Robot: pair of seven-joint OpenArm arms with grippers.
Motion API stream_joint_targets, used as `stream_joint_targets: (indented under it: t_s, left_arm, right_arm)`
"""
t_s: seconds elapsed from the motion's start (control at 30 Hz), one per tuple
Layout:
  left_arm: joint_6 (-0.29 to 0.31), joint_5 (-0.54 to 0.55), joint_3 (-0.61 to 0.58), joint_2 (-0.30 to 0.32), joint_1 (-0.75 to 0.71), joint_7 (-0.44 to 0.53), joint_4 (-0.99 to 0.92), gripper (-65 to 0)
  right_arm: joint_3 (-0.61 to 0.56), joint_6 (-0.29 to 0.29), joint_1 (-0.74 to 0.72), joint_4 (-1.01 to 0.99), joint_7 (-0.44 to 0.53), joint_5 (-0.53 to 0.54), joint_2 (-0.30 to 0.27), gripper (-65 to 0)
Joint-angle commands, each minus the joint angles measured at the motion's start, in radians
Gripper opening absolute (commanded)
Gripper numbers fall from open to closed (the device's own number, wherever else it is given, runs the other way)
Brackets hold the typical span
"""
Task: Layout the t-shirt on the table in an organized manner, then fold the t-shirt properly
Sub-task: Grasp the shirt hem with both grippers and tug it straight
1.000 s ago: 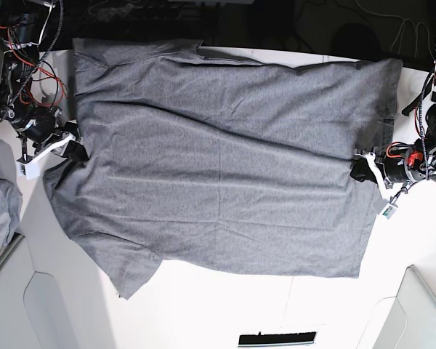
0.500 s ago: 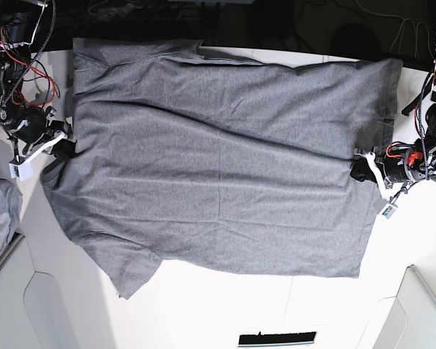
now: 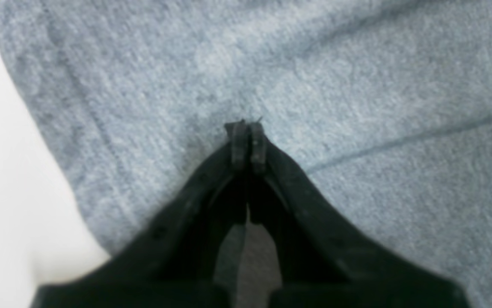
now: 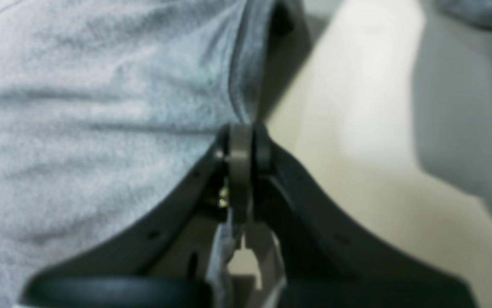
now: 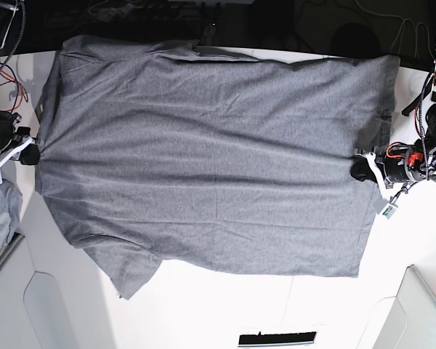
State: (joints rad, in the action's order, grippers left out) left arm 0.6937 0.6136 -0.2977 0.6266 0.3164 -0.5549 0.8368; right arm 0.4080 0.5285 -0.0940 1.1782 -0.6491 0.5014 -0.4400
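Grey t-shirt (image 5: 203, 160) spread wide and mostly flat across the white surface (image 5: 276, 305), one short sleeve angled down off its lower left corner, far edge stopping short of the back of the surface. Faint creases running across the cloth, a straighter fold line through the middle. Right pincer (image 4: 241, 141) at the t-shirt's left edge in the base view, clenched on a pinch of that edge, cloth drawn up taut into a ridge between the black fingers (image 4: 263, 149); in the wrist view, fabric filling the side left of the pincer, pale surface and a blurred grey mass beyond it on the other side. Left pincer (image 3: 246, 143) at the t-shirt's opposite edge, about halfway along the hem side, tips pressed fully together and resting down on the knit; whether any cloth is caught between them cannot be told. A thin seam line crossing the t-shirt just right of those tips, bare white surface past the curved edge of the cloth to their left. A second bundle of grey cloth (image 5: 0, 218) lying just off the t-shirt's left edge, below the right pincer.
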Motion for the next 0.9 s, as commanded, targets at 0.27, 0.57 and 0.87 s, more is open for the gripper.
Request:
stream_joint_targets:
  t_s: [0.27,0.57,0.87]
  left_arm:
    - [0.004,-0.012,0.004,0.019,0.015,-0.023,0.008,-65.0]
    - [0.004,-0.011,0.004,0.019,0.015,-0.037,0.008,-65.0]
    - [0.004,-0.011,0.004,0.019,0.015,-0.042,0.008,-65.0]
  right_arm:
    - [0.01,0.006,-0.014,0.021,0.02,0.037,-0.044,-45.9]
    - [0.101,0.008,-0.016,0.136,-0.089,0.206,-0.024,-46.3]
    - [0.069,0.03,0.026,0.197,-0.16,0.247,0.045,-65.0]
